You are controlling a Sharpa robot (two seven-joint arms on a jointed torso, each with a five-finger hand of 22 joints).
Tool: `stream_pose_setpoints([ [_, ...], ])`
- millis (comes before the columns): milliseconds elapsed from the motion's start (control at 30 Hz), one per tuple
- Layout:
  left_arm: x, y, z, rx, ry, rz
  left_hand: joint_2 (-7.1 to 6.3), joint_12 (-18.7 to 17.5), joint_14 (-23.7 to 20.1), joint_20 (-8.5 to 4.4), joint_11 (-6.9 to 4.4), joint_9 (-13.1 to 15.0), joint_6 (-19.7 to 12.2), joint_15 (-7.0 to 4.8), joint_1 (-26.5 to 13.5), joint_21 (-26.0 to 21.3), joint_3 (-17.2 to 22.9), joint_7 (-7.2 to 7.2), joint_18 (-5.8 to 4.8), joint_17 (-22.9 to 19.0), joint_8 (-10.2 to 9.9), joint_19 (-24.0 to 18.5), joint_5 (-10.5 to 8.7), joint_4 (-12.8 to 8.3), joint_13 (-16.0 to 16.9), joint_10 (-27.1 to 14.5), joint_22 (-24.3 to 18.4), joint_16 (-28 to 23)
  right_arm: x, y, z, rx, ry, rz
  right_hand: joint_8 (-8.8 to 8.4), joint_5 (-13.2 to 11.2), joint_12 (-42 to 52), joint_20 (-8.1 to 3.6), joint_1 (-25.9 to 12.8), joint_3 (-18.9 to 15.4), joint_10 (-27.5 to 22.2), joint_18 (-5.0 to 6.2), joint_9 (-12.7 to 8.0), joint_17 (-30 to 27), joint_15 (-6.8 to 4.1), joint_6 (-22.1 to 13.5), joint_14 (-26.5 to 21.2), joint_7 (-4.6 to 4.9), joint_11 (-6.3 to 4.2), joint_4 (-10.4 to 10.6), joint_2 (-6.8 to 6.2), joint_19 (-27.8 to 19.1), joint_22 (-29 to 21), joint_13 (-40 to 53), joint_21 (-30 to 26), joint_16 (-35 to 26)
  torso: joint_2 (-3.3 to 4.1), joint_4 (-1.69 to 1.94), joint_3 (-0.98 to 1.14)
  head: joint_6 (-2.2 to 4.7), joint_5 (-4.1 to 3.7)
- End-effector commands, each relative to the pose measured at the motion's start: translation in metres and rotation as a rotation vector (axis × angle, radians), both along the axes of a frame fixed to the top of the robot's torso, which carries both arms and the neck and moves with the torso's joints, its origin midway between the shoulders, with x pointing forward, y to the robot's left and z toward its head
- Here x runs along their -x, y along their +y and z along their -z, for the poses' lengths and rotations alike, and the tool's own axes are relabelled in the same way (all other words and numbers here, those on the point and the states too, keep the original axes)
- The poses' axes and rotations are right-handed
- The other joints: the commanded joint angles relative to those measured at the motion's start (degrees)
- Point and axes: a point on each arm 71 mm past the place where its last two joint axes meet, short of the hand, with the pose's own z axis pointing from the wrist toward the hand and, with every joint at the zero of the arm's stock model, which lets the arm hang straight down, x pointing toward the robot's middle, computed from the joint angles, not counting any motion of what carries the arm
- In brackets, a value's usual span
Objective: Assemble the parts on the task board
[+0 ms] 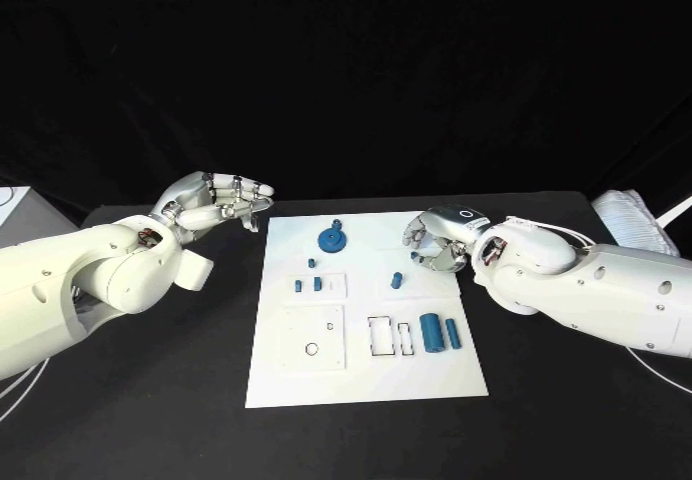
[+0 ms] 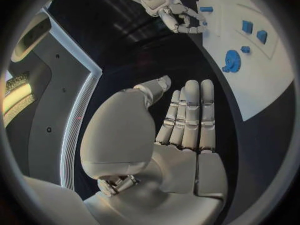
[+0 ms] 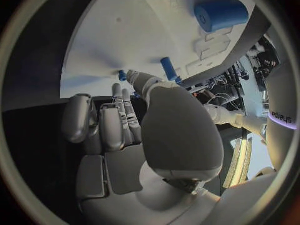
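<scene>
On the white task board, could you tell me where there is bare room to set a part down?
The white task board is bare along its near edge, below the large blue cylinder. Its far right corner is crowded by the right hand; the blue gear sits mid-far.

Task board (image 1: pixel 361 385) at the middle of the table (image 1: pixel 130 420). On its far part, a gear (image 1: pixel 332 239). Nearer, left of centre, two small pegs (image 1: pixel 307 285) side by side; right of them, a single peg (image 1: pixel 397 280). Near right, a thick cylinder (image 1: pixel 430 332) with a thinner pin (image 1: pixel 451 333) just to its right. Left hand (image 1: pixel 216 203) beyond the far left corner of the board, right hand (image 1: pixel 437 243) over its far right edge.
</scene>
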Motion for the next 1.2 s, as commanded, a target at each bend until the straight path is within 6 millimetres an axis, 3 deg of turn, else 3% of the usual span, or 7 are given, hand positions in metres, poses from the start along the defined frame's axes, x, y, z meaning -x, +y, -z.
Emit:
stream_pose_setpoints([
  [33,0.001,-0.001,-0.003,0.037,-0.014,-0.005,0.37,0.25,0.13,-0.17,-0.12,0.09,0.03,-0.14,0.17,-0.45,-0.29,0.02,0.88,-0.08,0.13,0.47,-0.16,-0.17,-0.08,0.46,-0.13,-0.44,0.000,0.001,0.005,0.064,0.002,0.014,0.69,-2.20,-0.07,-0.31,-0.28,2.43,1.88,-0.93,0.09,0.37,-0.28,1.57,1.51,-0.08,-0.12,-0.46,0.85,0.69,1.14,-1.08,1.19,0.15,0.11,0.03,0.06,-0.15,0.04],
  [567,0.002,0.000,-0.003,0.033,-0.010,-0.008,0.45,0.25,0.13,-0.19,-0.11,0.10,0.07,-0.14,0.28,-0.51,-0.28,0.04,0.88,-0.11,0.15,0.54,-0.16,-0.21,-0.11,0.47,-0.18,-0.50,0.001,0.006,0.014,0.109,0.035,0.019,2.05,-2.67,0.34,-0.87,-1.78,5.60,6.26,-1.57,0.79,0.74,-1.03,4.69,1.95,-0.78,-1.05,-2.26,1.73,2.25,3.53,-2.76,4.49,0.81,0.06,-0.09,0.19,-0.52,0.00],
  [1033,0.002,0.000,-0.002,0.031,-0.006,-0.008,0.57,0.22,0.15,-0.21,-0.08,0.11,0.11,-0.14,0.40,-0.60,-0.29,0.07,0.87,-0.14,0.18,0.66,-0.19,-0.24,-0.16,0.45,-0.27,-0.58,0.003,0.010,0.019,0.144,0.032,0.023,2.32,-2.82,-0.08,-1.13,-1.53,6.99,7.47,-1.72,1.06,0.60,-1.21,5.37,1.92,-0.76,-1.21,-4.17,2.03,2.51,4.15,-3.40,5.18,0.84,0.06,-0.05,0.13,-0.66,-0.19],
  [1200,0.002,0.000,-0.002,0.031,-0.006,-0.007,0.57,0.22,0.15,-0.21,-0.08,0.11,0.11,-0.14,0.40,-0.60,-0.29,0.07,0.87,-0.14,0.18,0.66,-0.19,-0.24,-0.16,0.45,-0.27,-0.58,0.005,0.012,0.019,0.131,0.027,0.019,3.07,-1.45,-0.33,-1.42,-2.36,7.45,9.10,-1.96,1.61,0.77,-1.68,6.70,1.99,-1.17,-1.68,-4.69,2.99,3.05,5.04,-3.61,6.43,1.08,0.02,-0.03,0.08,-0.81,-0.24],
])
